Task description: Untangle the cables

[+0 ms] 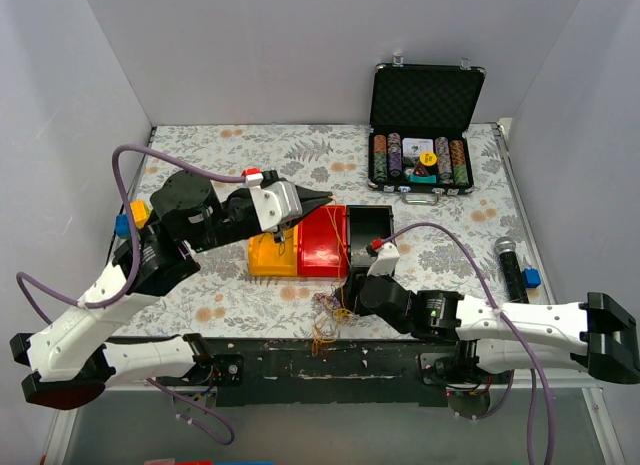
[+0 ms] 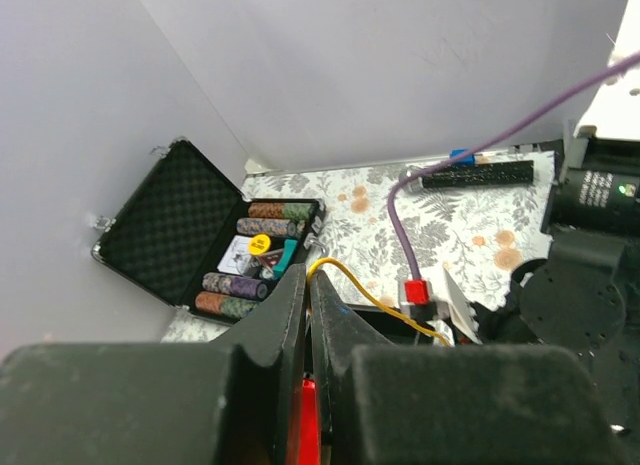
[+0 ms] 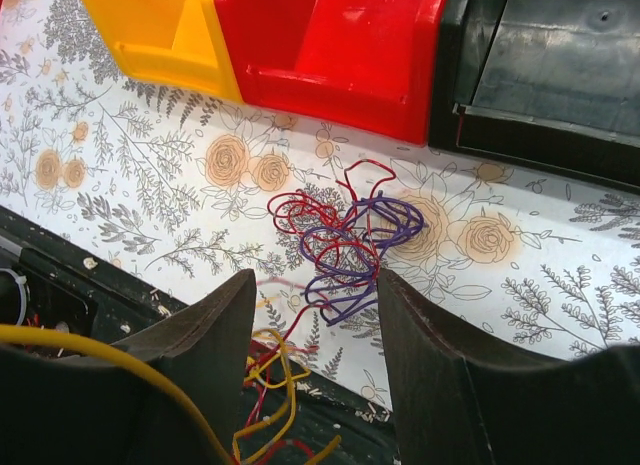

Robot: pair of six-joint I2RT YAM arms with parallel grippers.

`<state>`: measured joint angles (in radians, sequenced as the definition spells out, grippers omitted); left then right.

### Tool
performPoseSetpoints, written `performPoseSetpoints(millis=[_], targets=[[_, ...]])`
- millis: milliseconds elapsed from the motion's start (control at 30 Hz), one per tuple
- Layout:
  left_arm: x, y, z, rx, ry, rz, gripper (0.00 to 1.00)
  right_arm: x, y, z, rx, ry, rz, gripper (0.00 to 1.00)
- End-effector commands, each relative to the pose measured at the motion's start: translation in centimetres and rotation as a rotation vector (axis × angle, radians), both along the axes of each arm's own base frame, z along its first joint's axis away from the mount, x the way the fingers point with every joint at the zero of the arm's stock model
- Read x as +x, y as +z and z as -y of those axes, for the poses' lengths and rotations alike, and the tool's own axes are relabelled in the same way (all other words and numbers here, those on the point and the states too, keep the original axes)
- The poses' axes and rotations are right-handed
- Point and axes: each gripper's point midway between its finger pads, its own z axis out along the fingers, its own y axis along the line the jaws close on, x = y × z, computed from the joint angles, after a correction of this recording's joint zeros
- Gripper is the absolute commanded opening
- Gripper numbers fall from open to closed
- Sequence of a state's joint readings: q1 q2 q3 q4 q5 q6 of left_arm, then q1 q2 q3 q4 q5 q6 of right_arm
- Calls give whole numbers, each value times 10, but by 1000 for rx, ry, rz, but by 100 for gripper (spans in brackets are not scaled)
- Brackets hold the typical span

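From above, your cables (image 1: 328, 313) lie at the counter's (image 1: 250, 145) near edge, just before the red bin (image 1: 322, 247). Left wrist: your left end effector (image 2: 308, 275) is closed, pinching a yellow strand (image 2: 370, 297). Right wrist: your right end effector (image 3: 315, 285) stands open over the cables

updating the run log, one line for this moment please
left gripper: shut on yellow wire | right gripper: open above red-purple tangle | tangle: knotted, beside red bin

The white-and-black left arm (image 1: 110, 285) reaches up and rightward, its black left gripper (image 2: 308, 280) clamped on a thin yellow wire (image 2: 370, 295); the white right arm (image 1: 530, 325) lies low, its black right gripper (image 3: 314, 285) spread apart, tilted downward
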<state>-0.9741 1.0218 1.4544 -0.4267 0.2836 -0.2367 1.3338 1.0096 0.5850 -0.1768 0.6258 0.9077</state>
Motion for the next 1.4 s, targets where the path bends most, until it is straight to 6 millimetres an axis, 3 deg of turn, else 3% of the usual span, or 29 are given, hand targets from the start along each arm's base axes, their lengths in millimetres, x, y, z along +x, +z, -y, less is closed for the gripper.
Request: performPoseSetpoints(millis=[0, 133, 267, 467, 567, 767, 1033, 1200, 1367], targets=[[6, 69, -15, -155, 75, 138, 0, -5, -18, -3, 13, 4, -38, 59], [9, 104, -26, -241, 125, 224, 0, -13, -46, 2, -49, 7, -97, 59], [27, 138, -47, -353, 276, 335, 0, -19, -67, 10, -89, 10, -130, 59], [48, 160, -70, -404, 483, 529, 0, -17, -70, 21, -88, -13, -120, 61], [48, 181, -81, -470, 547, 598, 0, -19, -77, 29, -77, -30, -131, 61], [48, 244, -128, -702, 762, 688, 0, -23, -95, 40, -113, -46, -159, 61], [31, 292, -146, -834, 797, 794, 0, -30, -116, 52, -201, -66, -189, 61], [29, 309, -147, -857, 813, 822, 0, -37, -128, 59, -240, -74, -207, 61], [40, 280, -125, -762, 736, 746, 0, -36, -124, 58, -251, -77, -199, 61]])
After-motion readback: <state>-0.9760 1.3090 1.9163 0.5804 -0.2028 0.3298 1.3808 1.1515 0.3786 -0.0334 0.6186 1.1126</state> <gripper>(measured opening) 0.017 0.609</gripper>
